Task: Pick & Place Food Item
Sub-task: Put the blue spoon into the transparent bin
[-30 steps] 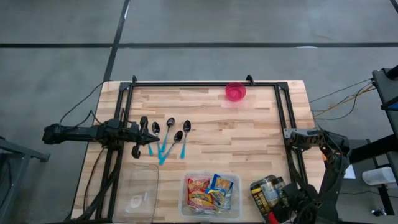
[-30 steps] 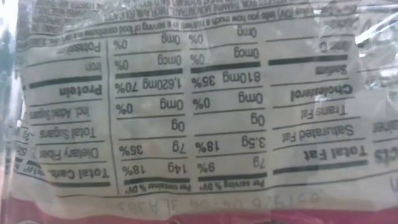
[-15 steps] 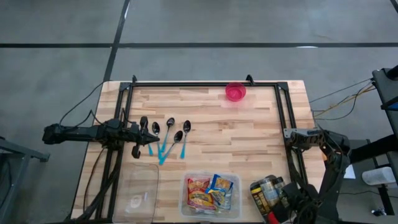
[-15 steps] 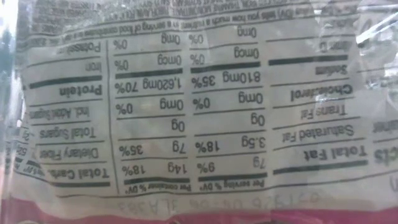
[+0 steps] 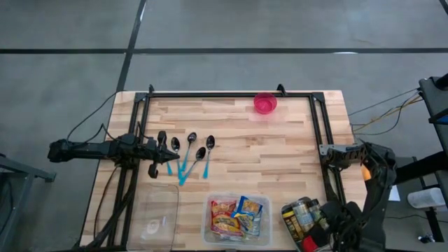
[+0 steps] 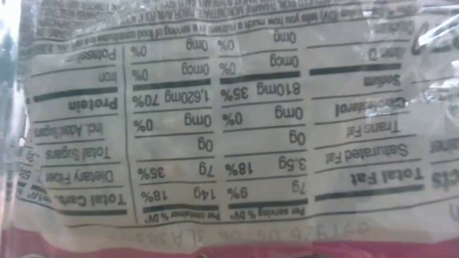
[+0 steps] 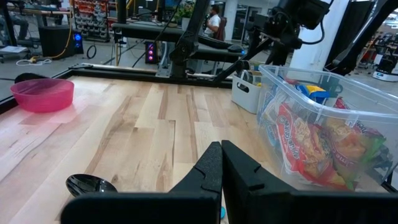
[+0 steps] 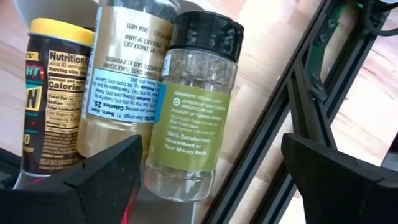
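Two fingers of the right gripper (image 8: 205,171) are standing wide apart, holding nothing, hovering just above a black-capped spice jar (image 8: 193,106); left gripper (image 7: 221,171) is resting closed.

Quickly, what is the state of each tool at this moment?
Left tool: closed, holding nothing, near the spoons.
Right tool: open, holding nothing, above the spice jar and bottles.
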You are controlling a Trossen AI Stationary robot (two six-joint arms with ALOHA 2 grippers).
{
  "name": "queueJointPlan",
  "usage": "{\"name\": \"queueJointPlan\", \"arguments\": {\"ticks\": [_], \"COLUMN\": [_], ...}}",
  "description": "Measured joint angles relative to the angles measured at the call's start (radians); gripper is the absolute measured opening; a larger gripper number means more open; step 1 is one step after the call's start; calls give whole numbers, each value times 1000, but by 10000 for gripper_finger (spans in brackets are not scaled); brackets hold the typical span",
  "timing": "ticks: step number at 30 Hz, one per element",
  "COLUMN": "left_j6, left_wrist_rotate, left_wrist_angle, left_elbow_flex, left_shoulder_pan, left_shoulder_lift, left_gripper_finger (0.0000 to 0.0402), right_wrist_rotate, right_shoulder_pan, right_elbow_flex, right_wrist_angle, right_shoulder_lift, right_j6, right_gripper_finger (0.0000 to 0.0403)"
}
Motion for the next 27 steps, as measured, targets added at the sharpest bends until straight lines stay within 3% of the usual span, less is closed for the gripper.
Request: {"name": "queueJointPlan", "arguments": {"ticks": [10, 16, 21, 27], "left_j6": [0, 0, 0, 0], "left_wrist_rotate": [0, 0, 0, 0], "left_wrist_angle": [0, 0, 0, 0], "left_elbow_flex": [0, 0, 0, 0], "left_shoulder_pan": [0, 0, 0, 0], "left_shoulder_lift": [0, 0, 0, 0], "left_gripper_finger": [0, 0, 0, 0], "right_wrist_rotate": [16, 78, 175, 395], "right_shoulder_pan": [0, -2, -25, -60], "right_elbow_flex": [-24, -92, -160, -254], "right_wrist_angle": [-1, -1, 0, -1], "right_shoulder_lift": [-80, -168, -272, -449], "right_j6": [-23, -76, -137, -160], "right_gripper_finger": [381, 381, 381, 381]}}
